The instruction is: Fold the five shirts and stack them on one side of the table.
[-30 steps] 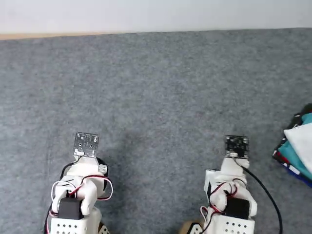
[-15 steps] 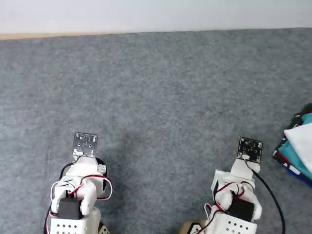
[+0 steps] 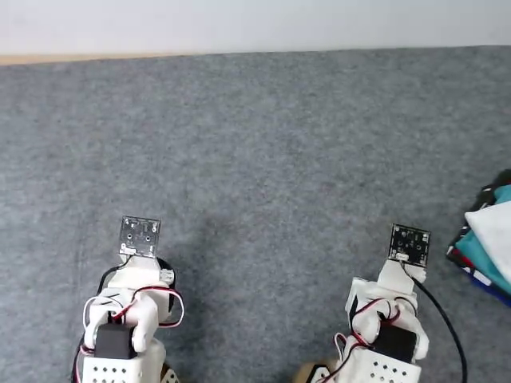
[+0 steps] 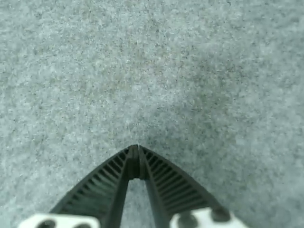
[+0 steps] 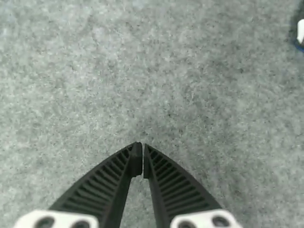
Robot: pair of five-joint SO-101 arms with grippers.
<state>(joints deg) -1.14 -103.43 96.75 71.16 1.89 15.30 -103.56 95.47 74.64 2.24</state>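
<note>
A stack of folded shirts (image 3: 489, 239), white on top with teal and dark blue beneath, lies at the table's right edge; a corner of the stack (image 5: 300, 32) shows in the right wrist view. Both arms sit pulled back at the near edge of the grey felt table (image 3: 255, 136). My left gripper (image 4: 138, 161) is shut, tips together over bare felt, holding nothing. My right gripper (image 5: 142, 159) is shut too and empty, hovering over the felt a short way left of the stack. From above, the left arm (image 3: 132, 295) and right arm (image 3: 391, 311) stand side by side.
A pale wall and a thin wooden strip (image 3: 80, 57) border the far edge of the felt.
The right arm swung a little toward the shirt stack between the earliest frame and half a second ago, then held still. The left arm stayed in place.
</note>
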